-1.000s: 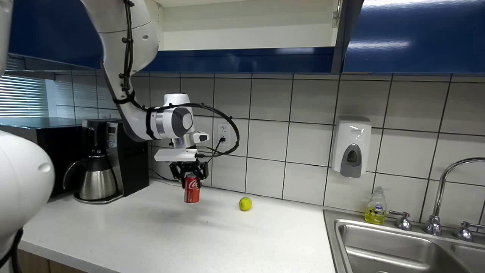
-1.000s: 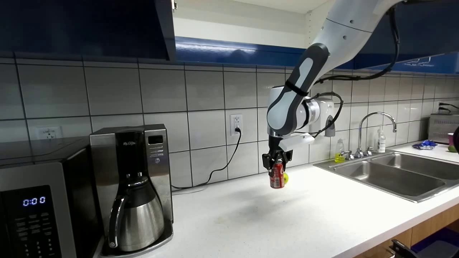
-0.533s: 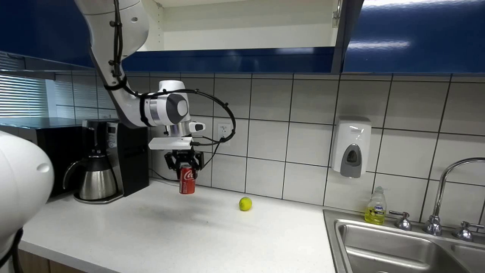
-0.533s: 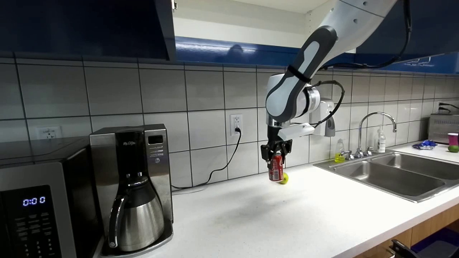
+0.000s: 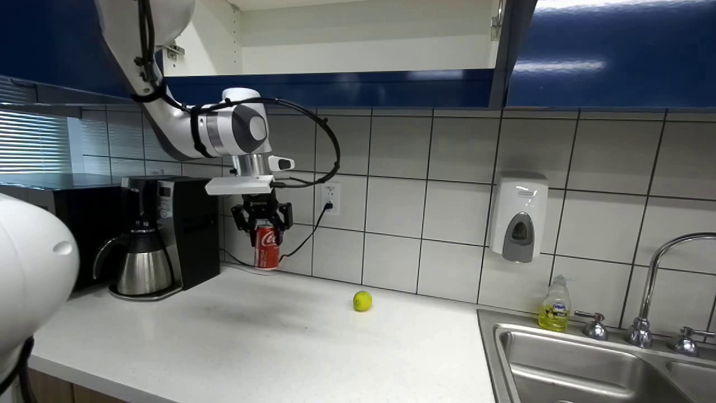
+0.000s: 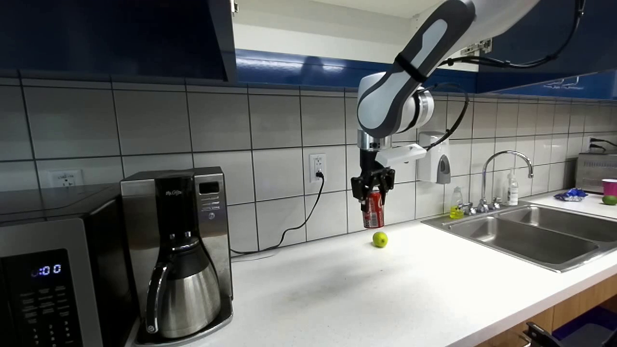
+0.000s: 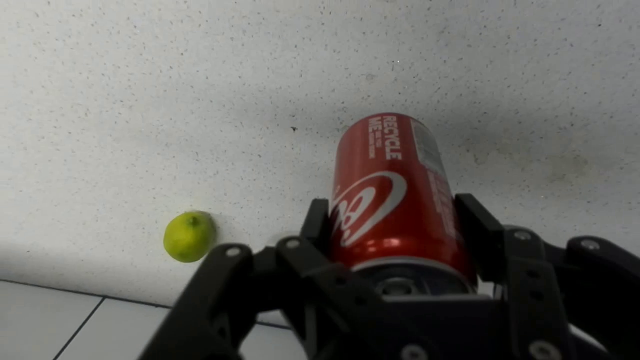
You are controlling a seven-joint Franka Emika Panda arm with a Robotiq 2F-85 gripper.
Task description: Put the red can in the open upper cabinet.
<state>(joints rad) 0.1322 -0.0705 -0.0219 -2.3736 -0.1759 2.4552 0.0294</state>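
The red can [image 5: 267,247] is upright in the air, well above the white counter; it also shows in an exterior view [image 6: 373,211] and in the wrist view [image 7: 385,200]. My gripper [image 5: 267,235] points down and is shut on the can's upper part, one finger on each side. In the wrist view the gripper [image 7: 392,215] hides part of the silvery top. The open upper cabinet [image 5: 358,87] is above and behind the gripper, with a pale interior over a glossy blue lower edge. It also shows in an exterior view [image 6: 289,67], partly hidden by the arm.
A yellow-green ball [image 5: 362,301] lies on the counter [image 5: 279,358]. A coffee maker [image 6: 188,289] and microwave [image 6: 58,270] stand at one end. A sink [image 5: 570,364], soap bottle [image 5: 554,308] and wall dispenser [image 5: 520,218] are at the other. A blue cabinet front [image 5: 612,61] adjoins the opening.
My gripper has risen with the can still in it, also shifting slightly left in an exterior view. The arm's upper part has swung away, showing more of the cabinet. The ball has not moved.
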